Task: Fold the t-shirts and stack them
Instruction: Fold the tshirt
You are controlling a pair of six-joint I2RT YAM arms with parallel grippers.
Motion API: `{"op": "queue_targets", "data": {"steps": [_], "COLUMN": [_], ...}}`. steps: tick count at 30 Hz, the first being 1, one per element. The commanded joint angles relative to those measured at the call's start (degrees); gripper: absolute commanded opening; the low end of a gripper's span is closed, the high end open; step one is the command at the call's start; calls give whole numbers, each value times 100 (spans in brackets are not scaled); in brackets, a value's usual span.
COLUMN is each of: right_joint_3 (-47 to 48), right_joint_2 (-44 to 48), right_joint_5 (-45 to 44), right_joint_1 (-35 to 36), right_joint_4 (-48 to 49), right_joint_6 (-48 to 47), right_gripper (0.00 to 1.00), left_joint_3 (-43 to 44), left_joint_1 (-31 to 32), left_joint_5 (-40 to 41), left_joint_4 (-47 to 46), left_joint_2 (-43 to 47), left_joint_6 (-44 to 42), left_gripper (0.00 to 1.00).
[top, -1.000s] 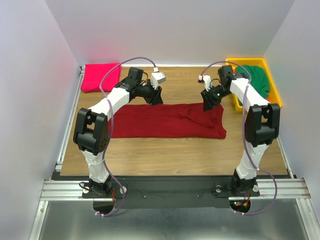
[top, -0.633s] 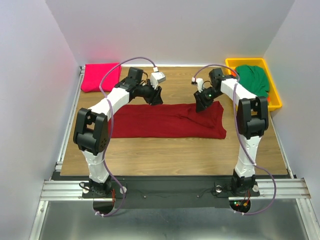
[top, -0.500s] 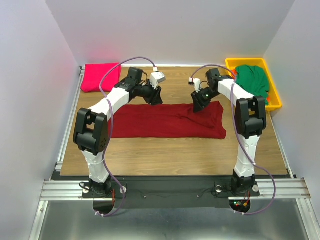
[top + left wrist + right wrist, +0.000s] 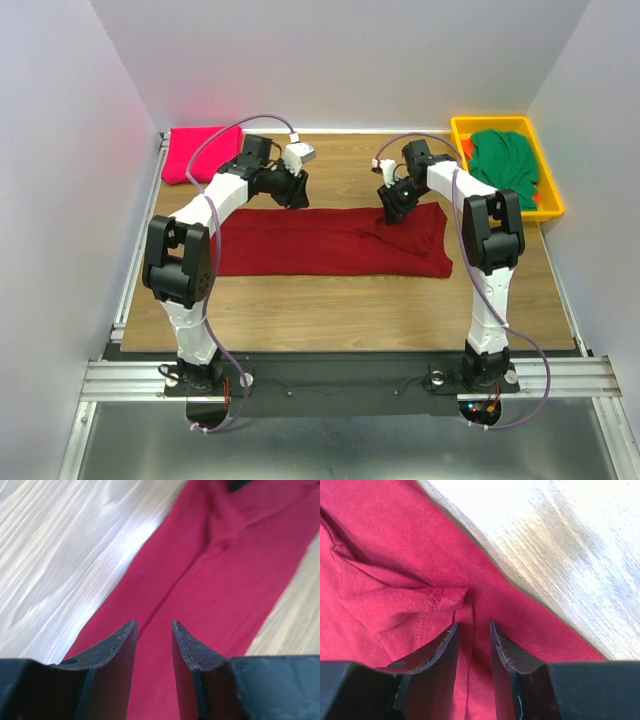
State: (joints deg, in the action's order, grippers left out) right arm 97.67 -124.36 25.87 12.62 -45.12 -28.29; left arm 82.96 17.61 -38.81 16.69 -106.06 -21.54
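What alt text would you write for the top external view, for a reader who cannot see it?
A maroon t-shirt lies as a long band across a wooden table, the left tool and right tool poised at its far edge. A folded pink t-shirt sits far left; a green t-shirt fills a yellow bin far right.

Even, bright light from above fills the overhead view. Shadows on the table (image 4: pixel 330 300) are soft and faint, and the pink shirt (image 4: pixel 195 152) throws a reddish glow on the left wall (image 4: pixel 80 150). In both wrist views glare bleaches the table nearly white and blurs its grain. The maroon shirt (image 4: pixel 210 580) goes soft at its far end, and the fingers (image 4: pixel 112 650) show almost black.
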Motion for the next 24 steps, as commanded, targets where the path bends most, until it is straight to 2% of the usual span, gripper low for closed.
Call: {"op": "queue_targets", "data": {"steps": [1,4,10,15,20,22,24], "right_joint_3": [24,261,1611,2948,4197,4243,3972], "right_joint_2": [-273,-597,-1450,-2336,-2831,-2692,-2428], "right_joint_5": [-626,-943,-1321,-1497,-1883,-2199,-2549], "right_joint_1": [100,153,240,530,706,707,715], "right_joint_4": [302,381,390,416,1031,1433,1725], "right_joint_6": [254,254,211,-158,-212,-185,-211], "right_gripper": [37,37,37,37,37,37,38], "left_joint_3": [168,-60,-719,-1202,-1993,-2274,-2424], "left_joint_1": [-319,-652,-847,-812,-206,57,593], "left_joint_5": [672,1197,2138,2256,2273,2027,1904], "left_joint_4": [694,897,792,1116,1512,1872,2161], "left_joint_2": [-213,-354,-574,-557,93,488,857], "left_joint_6": [-165,-656,-1308,-1791,-2187,-2223,-2232], "left_gripper": [41,39,33,24,19,18,18]}}
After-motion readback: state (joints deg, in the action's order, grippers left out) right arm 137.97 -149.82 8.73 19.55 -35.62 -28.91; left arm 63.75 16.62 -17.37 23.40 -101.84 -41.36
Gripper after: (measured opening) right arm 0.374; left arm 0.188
